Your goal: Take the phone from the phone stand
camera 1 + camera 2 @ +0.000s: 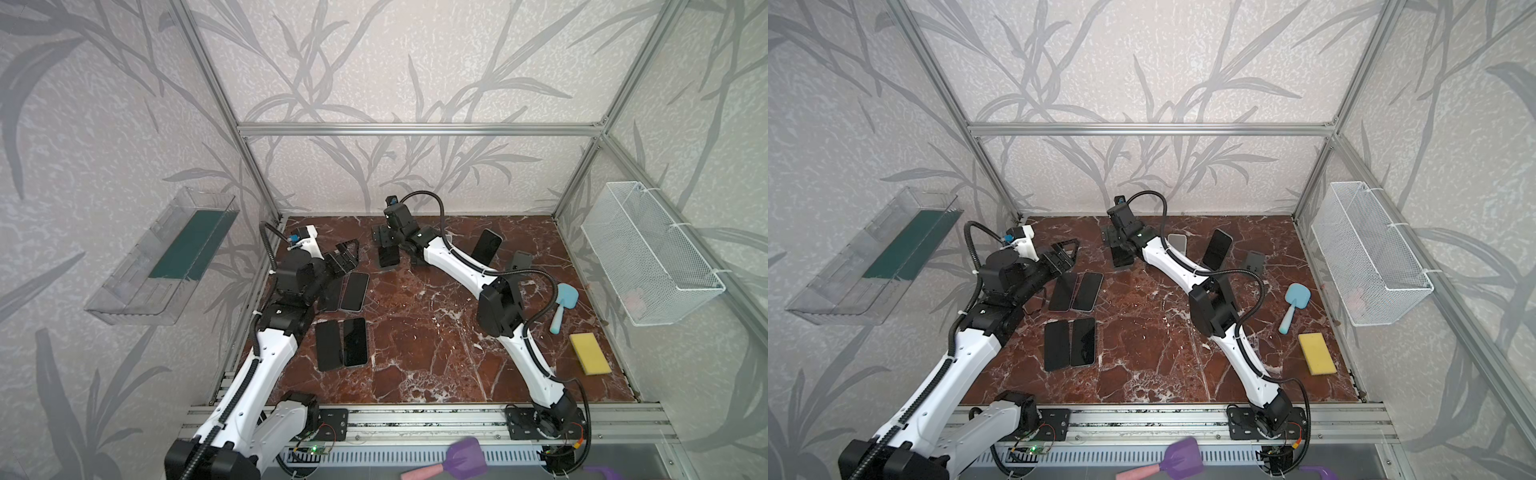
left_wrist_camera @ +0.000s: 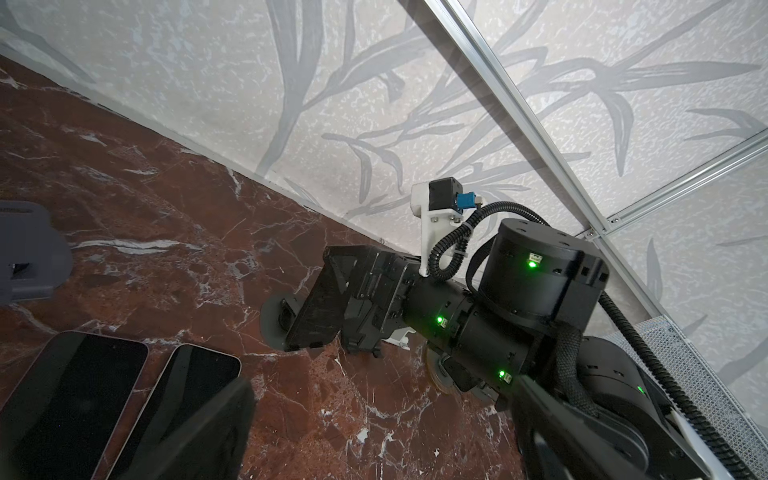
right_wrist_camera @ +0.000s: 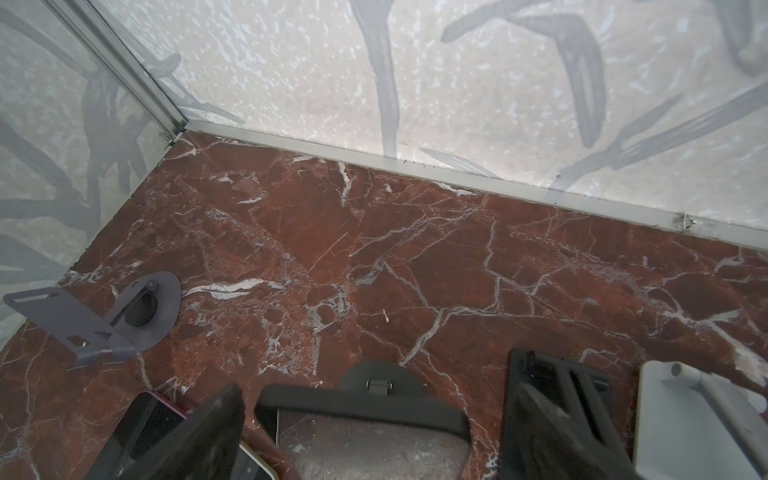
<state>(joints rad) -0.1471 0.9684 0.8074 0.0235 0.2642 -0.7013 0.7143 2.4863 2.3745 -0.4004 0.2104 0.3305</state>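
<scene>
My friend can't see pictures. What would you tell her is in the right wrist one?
Two dark fingers, wide apart, frame a black stand on a red marble table. An empty grey stand sits near the wall corner, a phone lies beside one finger, and a white stand beside the other.

left arm [image 1: 270, 353]: rises from lower left, elbow bent, wrist at mid-left | left gripper [image 1: 344, 254]: jaws wide apart, holding nothing | right arm [image 1: 524, 349]: stretches from lower right toward upper centre | right gripper [image 1: 385, 248]: low, jaws wide, nothing clamped
</scene>
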